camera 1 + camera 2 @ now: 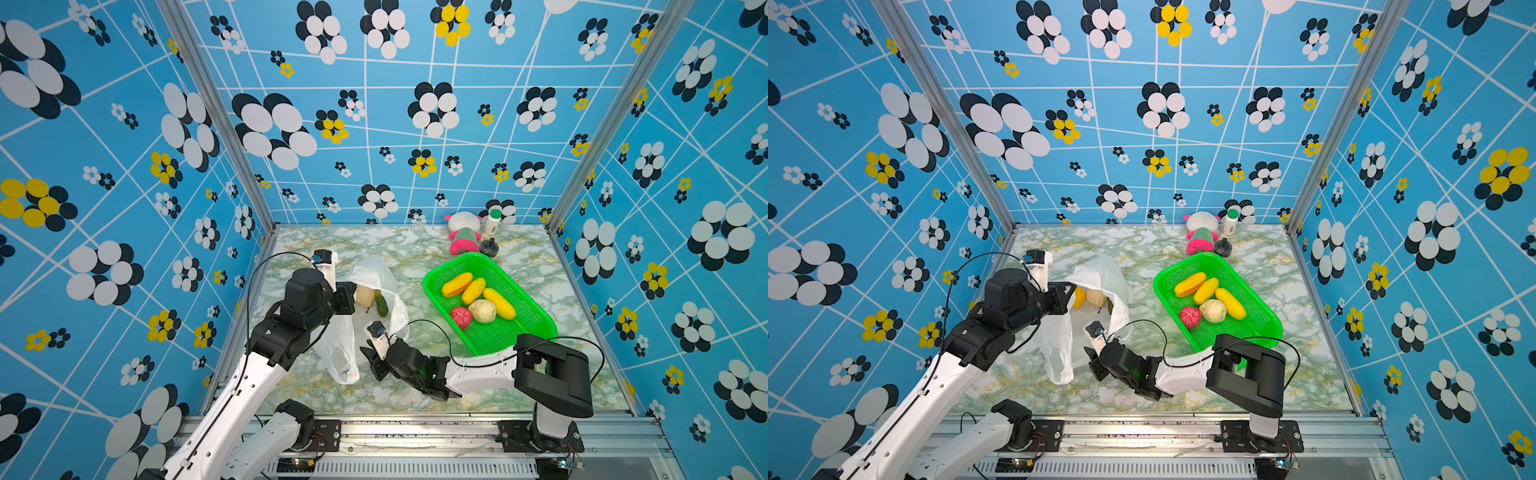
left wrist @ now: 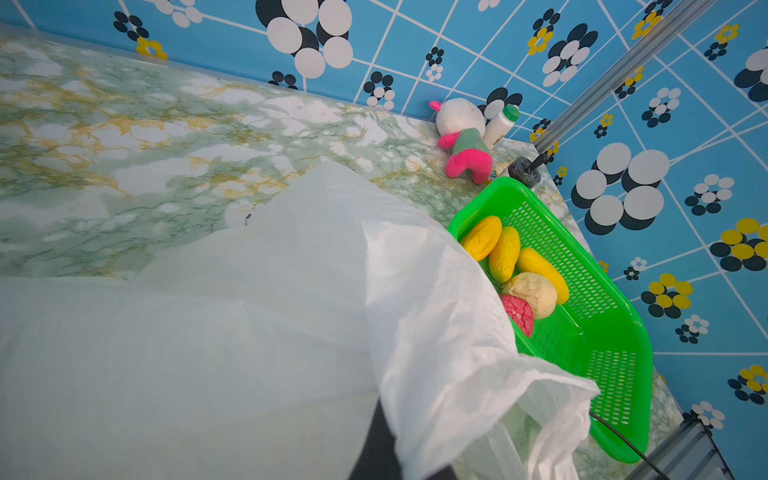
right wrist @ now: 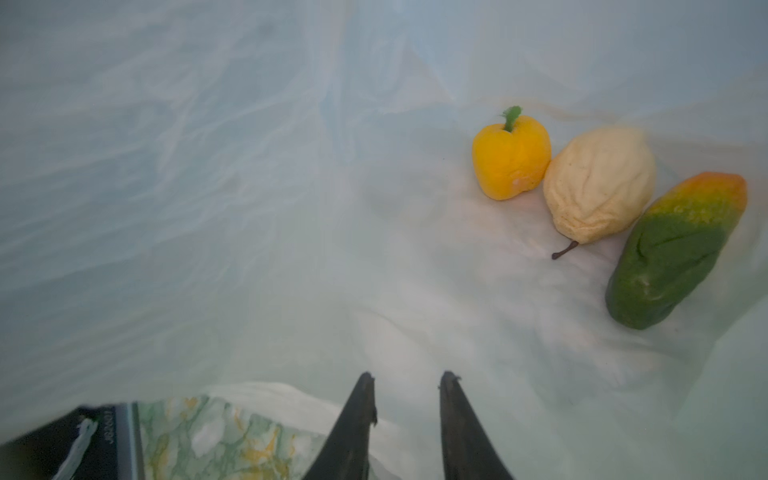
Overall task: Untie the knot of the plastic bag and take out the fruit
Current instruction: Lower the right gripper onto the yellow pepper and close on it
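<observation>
Left gripper (image 1: 351,296): you have it clenched on the raised rim of the thin translucent white plastic bag (image 1: 376,270). It holds the film up like a tent over the green-and-white marbled tabletop (image 1: 324,399). In your left wrist view the film drapes over the arm and hides most of the fingers.

Right gripper (image 3: 407,378): jaws apart, nothing between them. The tips sit at the bag's open mouth and point inward. Both top views show it low, just beside the bag's slack handle loop (image 1: 348,379).

Fruit inside the bag, from your right wrist view:
- yellow bell-shaped piece with green stalk (image 3: 511,160)
- wrinkled beige pear-shaped piece (image 3: 598,185), touching the yellow one
- green oblong piece with orange tip (image 3: 675,253), touching the beige one

All three lie on the bag's floor, ahead of the right fingertips and untouched.

Fruit in the green plastic mesh basket (image 1: 505,338), to the right of the bag:
- three yellow-orange oblong pieces (image 1: 473,291)
- one beige rounded piece (image 1: 482,311)
- one wrinkled red-pink ball (image 1: 460,318)

Behind the basket, by the far wall:
- pink-and-white plush toy (image 1: 463,235)
- white bottle with green cap (image 1: 493,222)
- small black round object (image 1: 489,248)
</observation>
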You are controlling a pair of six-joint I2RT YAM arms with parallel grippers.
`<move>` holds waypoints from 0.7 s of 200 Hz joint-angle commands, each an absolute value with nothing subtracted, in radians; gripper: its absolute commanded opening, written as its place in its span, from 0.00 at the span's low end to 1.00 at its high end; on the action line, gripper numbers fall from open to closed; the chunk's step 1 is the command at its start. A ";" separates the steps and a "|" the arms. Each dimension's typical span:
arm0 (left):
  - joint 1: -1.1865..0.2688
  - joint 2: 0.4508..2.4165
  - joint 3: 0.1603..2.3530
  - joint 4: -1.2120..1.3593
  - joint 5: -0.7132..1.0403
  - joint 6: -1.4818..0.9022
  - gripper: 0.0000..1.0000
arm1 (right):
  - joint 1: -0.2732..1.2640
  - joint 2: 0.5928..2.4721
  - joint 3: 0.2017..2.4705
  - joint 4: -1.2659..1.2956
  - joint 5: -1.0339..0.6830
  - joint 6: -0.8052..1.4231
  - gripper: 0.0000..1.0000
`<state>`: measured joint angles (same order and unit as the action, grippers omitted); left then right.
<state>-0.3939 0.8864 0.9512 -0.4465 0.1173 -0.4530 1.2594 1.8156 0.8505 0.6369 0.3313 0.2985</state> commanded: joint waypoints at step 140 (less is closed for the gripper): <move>-0.533 0.852 0.987 -0.543 -0.063 -0.467 0.00 | 1.186 2.022 1.091 0.518 0.359 0.326 0.51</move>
